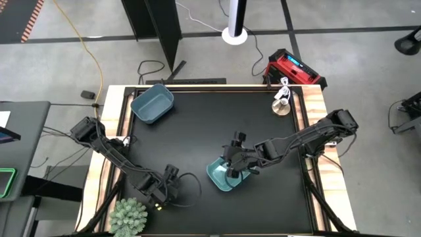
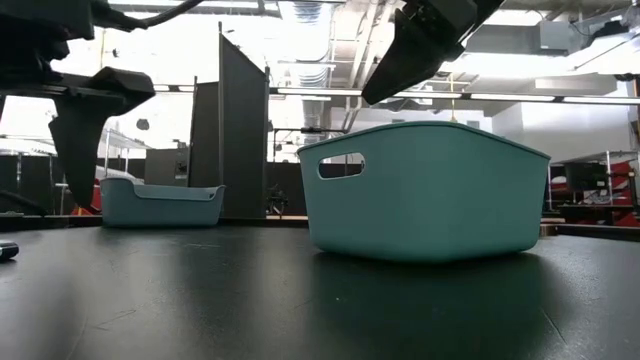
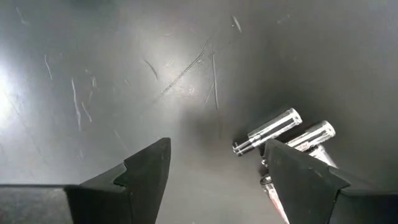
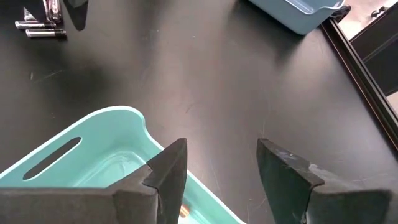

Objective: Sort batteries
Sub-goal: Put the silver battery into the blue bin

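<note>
- The black table [image 1: 197, 131] carries two bins and both arms.
- A teal bin [image 1: 222, 175] sits near the front middle; the low view shows its cut-out handle and flared walls.
- A blue bin [image 1: 152, 103] rests at the far left corner, well apart from the teal one.
- The right gripper [image 4: 217, 163] hangs over the teal bin's rim, fingers spread with nothing between them; a small orange-tinted object lies inside the bin, too hidden to name.
- The left gripper [image 3: 214, 163] hovers low at the front left, near a green spiky plant [image 1: 131, 216], jaws parted and empty.
- The batteries [image 3: 283, 134], silvery cylinders, lie side by side on the table just beside one of its fingers [image 3: 308, 180].
</note>
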Available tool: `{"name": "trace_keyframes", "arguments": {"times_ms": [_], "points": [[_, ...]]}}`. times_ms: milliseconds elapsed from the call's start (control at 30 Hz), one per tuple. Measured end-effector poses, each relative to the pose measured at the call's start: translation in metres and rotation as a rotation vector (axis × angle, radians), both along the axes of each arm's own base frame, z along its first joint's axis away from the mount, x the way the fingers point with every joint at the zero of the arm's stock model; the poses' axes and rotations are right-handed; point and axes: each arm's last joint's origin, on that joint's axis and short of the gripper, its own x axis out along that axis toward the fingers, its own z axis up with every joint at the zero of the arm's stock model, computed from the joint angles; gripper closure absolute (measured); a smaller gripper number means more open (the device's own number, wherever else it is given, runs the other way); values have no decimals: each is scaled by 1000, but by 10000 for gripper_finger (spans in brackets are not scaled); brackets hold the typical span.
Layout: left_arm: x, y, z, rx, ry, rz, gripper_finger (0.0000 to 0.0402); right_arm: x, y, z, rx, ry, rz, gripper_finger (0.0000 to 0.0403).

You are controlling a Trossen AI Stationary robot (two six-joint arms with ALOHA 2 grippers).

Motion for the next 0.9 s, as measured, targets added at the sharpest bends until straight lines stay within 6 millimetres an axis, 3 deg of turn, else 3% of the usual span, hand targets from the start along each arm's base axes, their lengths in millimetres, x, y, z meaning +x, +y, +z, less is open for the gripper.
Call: {"name": "trace_keyframes", "arguments": {"times_ms": [900], "points": [[4, -3, 1, 69, -29, -228, 143, 0, 0, 0, -1, 1, 1, 196]]}}
